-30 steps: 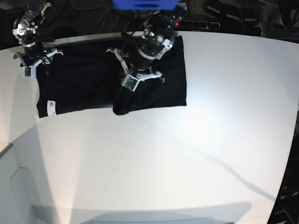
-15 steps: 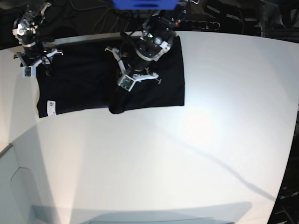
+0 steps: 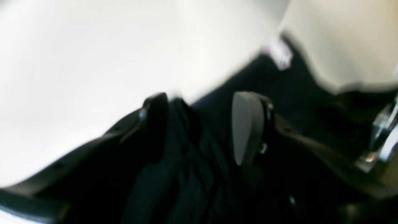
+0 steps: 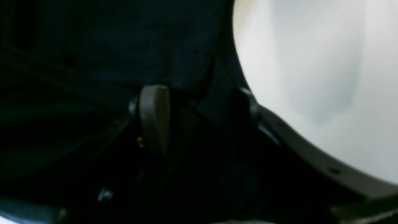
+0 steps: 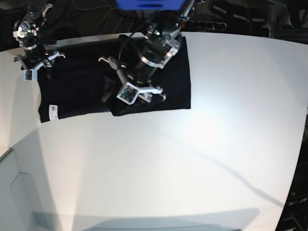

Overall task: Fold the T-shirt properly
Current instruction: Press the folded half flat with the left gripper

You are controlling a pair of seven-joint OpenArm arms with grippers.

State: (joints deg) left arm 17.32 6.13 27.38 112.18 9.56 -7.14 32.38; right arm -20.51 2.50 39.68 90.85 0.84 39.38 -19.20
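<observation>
Base view: black T-shirt (image 5: 77, 91) flat beneath left gripper (image 5: 126, 94).

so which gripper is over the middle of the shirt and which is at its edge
The left gripper is over the T-shirt's middle; the right gripper sits at its far corner.

1. Base view looks down from high above the white table (image 5: 202, 144).
2. Wrist views sit close behind each arm's fingers, blurred.
3. All three share the T-shirt (image 5: 175, 82) and tabletop.

White table (image 5: 216, 144), black T-shirt (image 5: 77, 91) flat at its far edge
</observation>
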